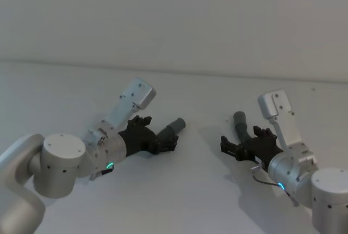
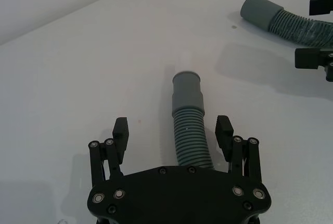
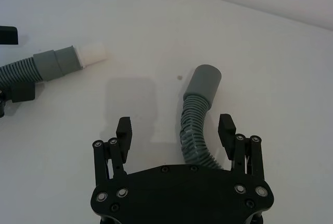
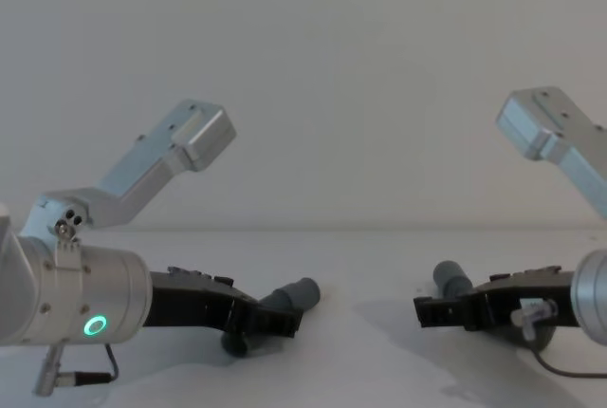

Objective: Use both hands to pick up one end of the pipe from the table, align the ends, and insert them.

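Note:
Two dark-grey ribbed pipe pieces lie on the white table (image 1: 201,190). The left piece (image 1: 173,127) has a smooth grey cuff (image 2: 187,92) with a white tip (image 3: 92,53). My left gripper (image 2: 172,127) is open and straddles its ribbed part, one finger on each side. The right piece (image 1: 240,121) curves up to a plain grey cuff (image 3: 204,81). My right gripper (image 3: 175,126) is open too, its fingers on either side of that piece's ribbed part. In the chest view, both grippers (image 4: 266,323) (image 4: 436,311) sit low at the table, with the cuffs (image 4: 296,294) (image 4: 452,280) pointing toward the middle.
A pale upright wall (image 1: 174,16) rises behind the table's far edge. A bare stretch of table (image 4: 365,351) lies between the two cuffs.

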Available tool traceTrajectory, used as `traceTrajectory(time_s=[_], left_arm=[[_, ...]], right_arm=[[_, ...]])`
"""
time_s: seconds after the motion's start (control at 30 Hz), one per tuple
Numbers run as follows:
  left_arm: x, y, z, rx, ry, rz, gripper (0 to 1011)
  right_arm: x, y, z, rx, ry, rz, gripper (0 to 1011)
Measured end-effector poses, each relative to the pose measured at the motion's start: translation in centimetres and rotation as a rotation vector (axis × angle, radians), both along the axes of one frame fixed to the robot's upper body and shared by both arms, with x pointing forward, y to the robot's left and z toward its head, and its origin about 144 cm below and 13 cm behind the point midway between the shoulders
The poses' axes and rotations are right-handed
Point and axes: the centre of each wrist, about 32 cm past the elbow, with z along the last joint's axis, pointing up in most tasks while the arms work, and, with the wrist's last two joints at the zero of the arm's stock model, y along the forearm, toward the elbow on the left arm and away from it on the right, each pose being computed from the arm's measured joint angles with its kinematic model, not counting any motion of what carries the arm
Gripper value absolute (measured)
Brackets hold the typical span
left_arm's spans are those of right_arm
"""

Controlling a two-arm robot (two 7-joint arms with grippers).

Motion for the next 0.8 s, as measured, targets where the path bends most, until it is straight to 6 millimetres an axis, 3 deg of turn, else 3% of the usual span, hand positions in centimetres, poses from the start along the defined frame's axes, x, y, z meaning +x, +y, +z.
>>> traceTrajectory(time_s=[0.33, 0.47, 0.8], left_arm=[[0.01, 0.05, 0.07, 0.013, -0.009, -0.005, 1001], [0.01, 0.06, 0.09, 0.015, -0.011, -0.006, 1001], [0.01, 0.06, 0.12, 0.019, -0.014, -0.008, 1001]], right_arm=[[0.57, 0.29, -0.10, 0.000, 0.015, -0.002, 1000], [0.66, 0.35, -0.11, 0.000, 0.017, -0.002, 929], [0.85, 0.44, -0.12, 0.000, 0.022, -0.002, 607]])
